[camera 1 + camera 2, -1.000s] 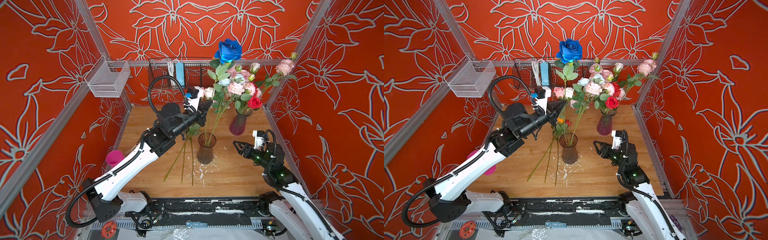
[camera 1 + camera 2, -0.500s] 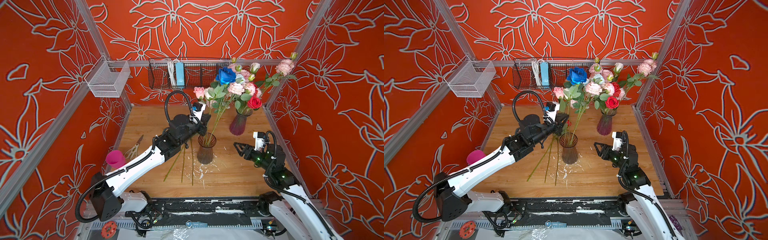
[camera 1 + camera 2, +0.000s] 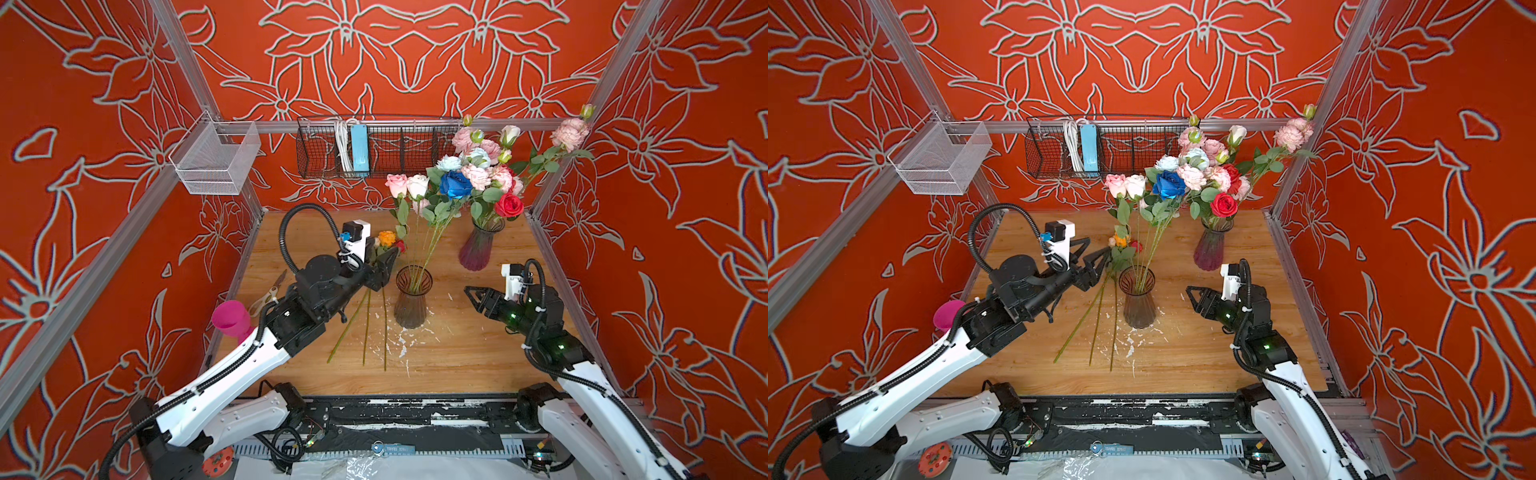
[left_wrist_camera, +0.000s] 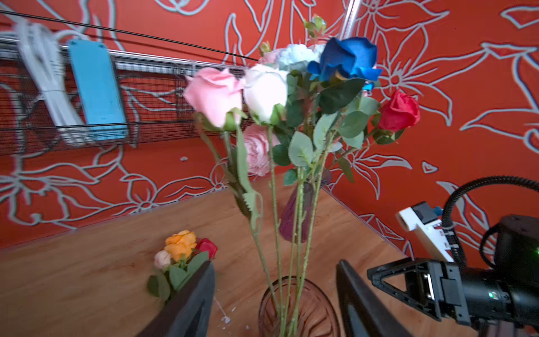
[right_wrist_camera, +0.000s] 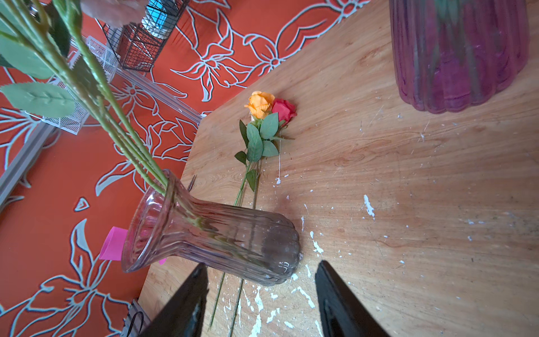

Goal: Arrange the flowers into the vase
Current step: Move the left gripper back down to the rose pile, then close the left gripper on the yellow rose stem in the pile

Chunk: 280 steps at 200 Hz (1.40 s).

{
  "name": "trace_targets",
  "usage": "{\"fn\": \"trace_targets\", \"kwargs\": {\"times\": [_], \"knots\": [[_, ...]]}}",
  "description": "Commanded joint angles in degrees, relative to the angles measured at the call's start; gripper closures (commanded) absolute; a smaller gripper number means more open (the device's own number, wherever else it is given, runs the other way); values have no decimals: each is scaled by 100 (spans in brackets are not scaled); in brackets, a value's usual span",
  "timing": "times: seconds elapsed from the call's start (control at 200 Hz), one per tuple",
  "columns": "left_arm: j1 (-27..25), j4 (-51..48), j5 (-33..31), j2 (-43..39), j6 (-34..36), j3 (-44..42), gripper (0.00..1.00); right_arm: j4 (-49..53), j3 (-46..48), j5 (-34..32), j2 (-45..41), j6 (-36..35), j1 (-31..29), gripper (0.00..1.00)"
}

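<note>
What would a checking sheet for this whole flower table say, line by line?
Surface: wooden table, with white flecks near the front.
Job's things: clear vase upright, holding the blue rose, pink rose and white rose; orange rose and red rose lie flat beside it.
Clutter: pink cup and scissors at the left edge; purple vase, full, at the back.
Grippers: left gripper open, empty, beside the clear vase; right gripper open, empty, on its other side.
Cables: black hose loops above the left arm; white cable sits in the black wire basket.
Surroundings: red flowered walls; white mesh basket on the rail.
</note>
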<state>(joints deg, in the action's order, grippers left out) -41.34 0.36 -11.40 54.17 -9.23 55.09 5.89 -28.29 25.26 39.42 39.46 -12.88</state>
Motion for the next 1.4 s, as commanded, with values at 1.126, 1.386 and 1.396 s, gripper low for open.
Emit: {"fn": "trace_targets", "kwargs": {"times": [1.126,1.386,1.396], "knots": [[1735,-2581,656,5742,-584,2062,68,-173,40,-18,719,190,-37,44],[1735,-2763,731,5746,-527,2167,86,-252,-70,2,823,162,-32,44],[1735,-2755,752,5723,-525,2158,87,-254,-77,5,835,166,-37,44]]}}
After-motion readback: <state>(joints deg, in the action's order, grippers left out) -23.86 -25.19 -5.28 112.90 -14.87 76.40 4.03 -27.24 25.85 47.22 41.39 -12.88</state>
